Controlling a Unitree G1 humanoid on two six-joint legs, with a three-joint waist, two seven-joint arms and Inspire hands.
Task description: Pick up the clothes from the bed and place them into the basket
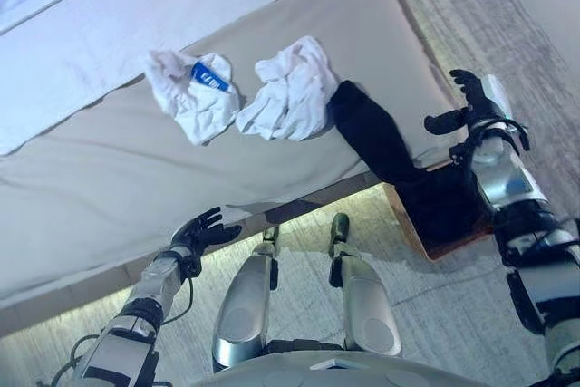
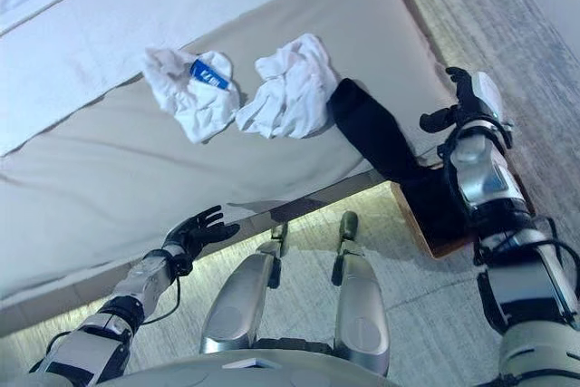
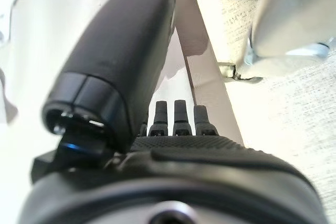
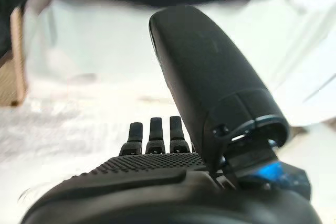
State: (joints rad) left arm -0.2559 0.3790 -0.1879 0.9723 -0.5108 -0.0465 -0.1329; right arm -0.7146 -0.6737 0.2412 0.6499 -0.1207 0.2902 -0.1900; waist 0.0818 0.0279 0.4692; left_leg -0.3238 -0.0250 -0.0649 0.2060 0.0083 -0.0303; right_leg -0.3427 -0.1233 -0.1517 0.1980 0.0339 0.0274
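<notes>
Two crumpled white garments lie side by side on the bed (image 1: pixel 109 178) in the upper middle of the frame: the left white garment (image 1: pixel 192 90), with a small blue tag on it, and the right white garment (image 1: pixel 288 88). Just right of them a black garment (image 1: pixel 376 138) trails off the bed's edge down into the basket (image 1: pixel 410 224) on the floor at right. The left hand (image 1: pixel 204 232) hangs at lower left by the bed's side, fingers spread, empty. The right hand (image 1: pixel 467 101) hovers at right just past the basket, by the bed's right edge, fingers loosely extended, holding nothing.
</notes>
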